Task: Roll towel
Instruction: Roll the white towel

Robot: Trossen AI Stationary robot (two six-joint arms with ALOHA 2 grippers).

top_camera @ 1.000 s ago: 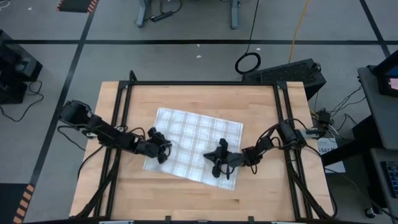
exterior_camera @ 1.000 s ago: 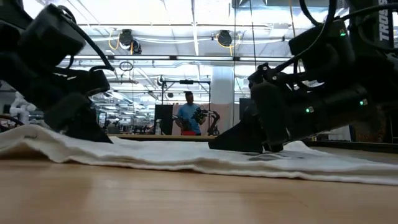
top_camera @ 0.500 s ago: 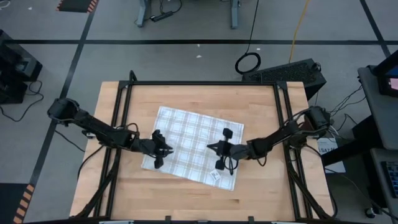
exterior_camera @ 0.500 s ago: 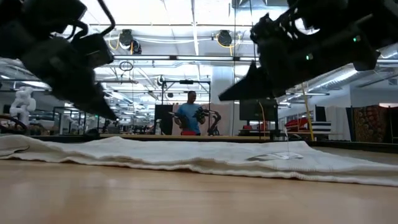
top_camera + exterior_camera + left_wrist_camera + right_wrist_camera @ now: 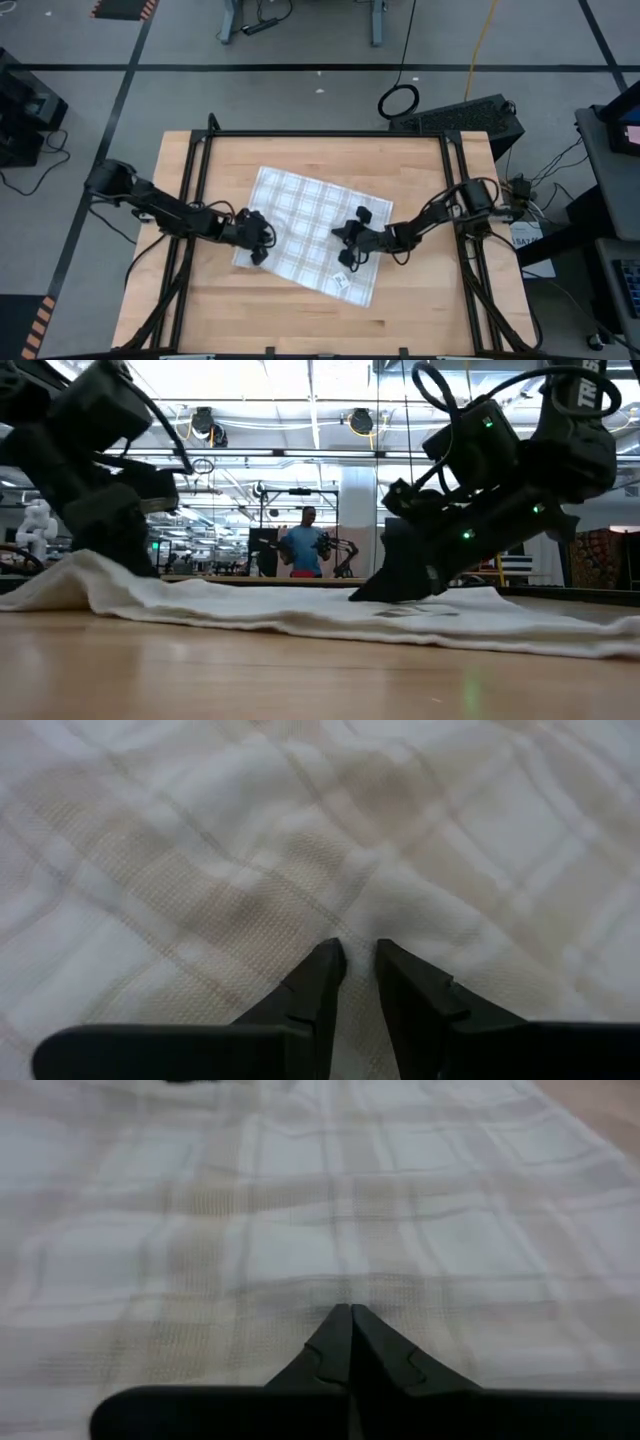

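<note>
The left hand [image 5: 262,241] presses down on the towel [image 5: 315,225] near its left edge, fingers [image 5: 318,982] a narrow slit apart with a small ridge of cloth between them. The right hand [image 5: 347,252] is clenched tight, tips on the cloth right of its middle. The towel lies spread and slanted on the worktop [image 5: 420,300]. The high and low views both show its small tag [image 5: 339,281]; the low view shows the cloth bunched up under the left hand, with a person [image 5: 304,546] far behind.

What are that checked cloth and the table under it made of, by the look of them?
The towel looks like thin woven cotton or a similar fabric, matte: the left wrist view shows a fine waffle-like weave, and it lies in soft wrinkles. The table looks like light wood, butcher-block style, with visible plank seams and a smooth, faintly glossy finish.
</note>
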